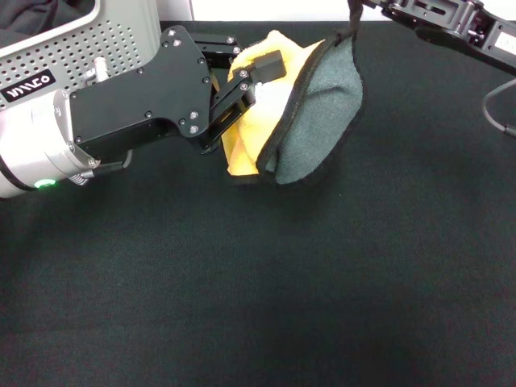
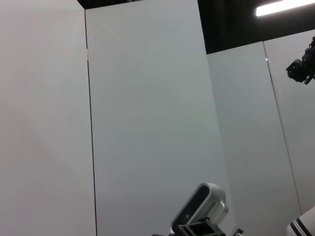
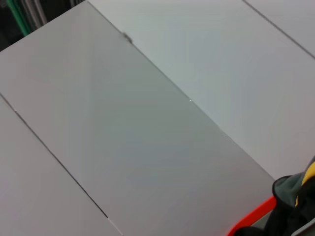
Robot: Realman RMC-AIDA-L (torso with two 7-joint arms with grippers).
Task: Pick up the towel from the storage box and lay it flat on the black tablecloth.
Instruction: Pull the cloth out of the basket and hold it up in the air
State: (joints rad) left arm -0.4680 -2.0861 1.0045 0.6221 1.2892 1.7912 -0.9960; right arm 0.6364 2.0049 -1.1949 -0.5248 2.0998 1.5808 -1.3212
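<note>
While towel hangs, box lettering (white) blurs.

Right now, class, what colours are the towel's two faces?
The towel is yellow and grey-green, edged black; head view.

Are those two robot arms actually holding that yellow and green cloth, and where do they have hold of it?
Yes, both hold the towel. The right gripper pinches its top corner by the black edging; the left gripper grips the yellow side. It hangs folded, its bottom touching the black tablecloth.
</note>
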